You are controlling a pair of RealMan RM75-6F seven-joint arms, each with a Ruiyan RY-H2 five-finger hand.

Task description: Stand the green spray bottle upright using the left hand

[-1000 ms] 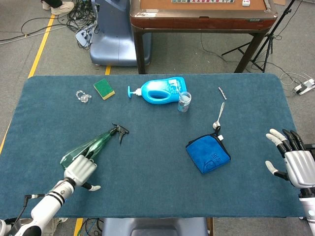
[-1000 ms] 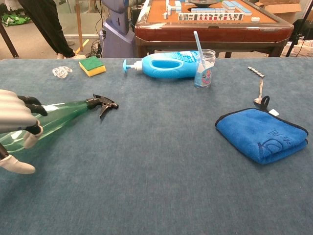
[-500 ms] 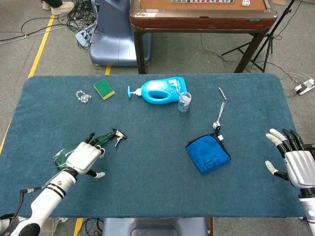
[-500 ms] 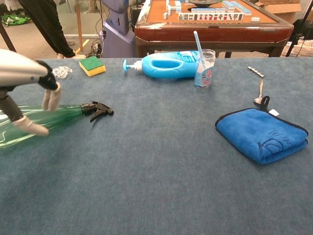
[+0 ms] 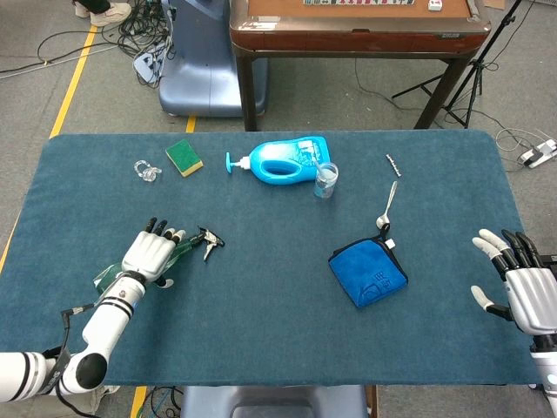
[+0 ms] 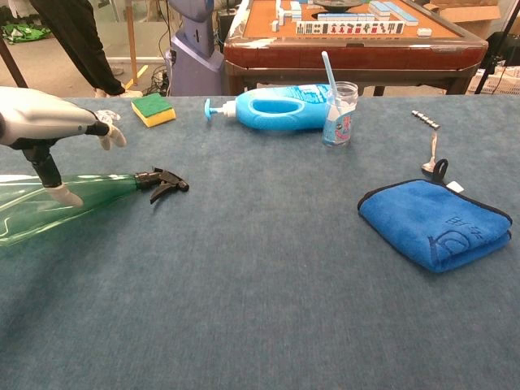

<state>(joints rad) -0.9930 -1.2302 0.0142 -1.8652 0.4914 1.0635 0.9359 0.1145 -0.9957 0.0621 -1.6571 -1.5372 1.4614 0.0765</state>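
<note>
Lifted off the green spray bottle [image 6: 57, 199] near the desk's left edge, left hand [image 5: 153, 253] spread: light, slick, best gripped mid-body.

green spray bottle [image 5: 178, 250] largely covered by the left hand [image 5: 150, 256] in the head view; base cut off by the left edge in the chest view, where the left hand also runs off frame. right hand [image 5: 520, 283] clipped at the head view's right edge and missing from the chest view. small clear object [image 5: 146, 170] beside the sponge [image 5: 184, 157] too small to identify.
</note>
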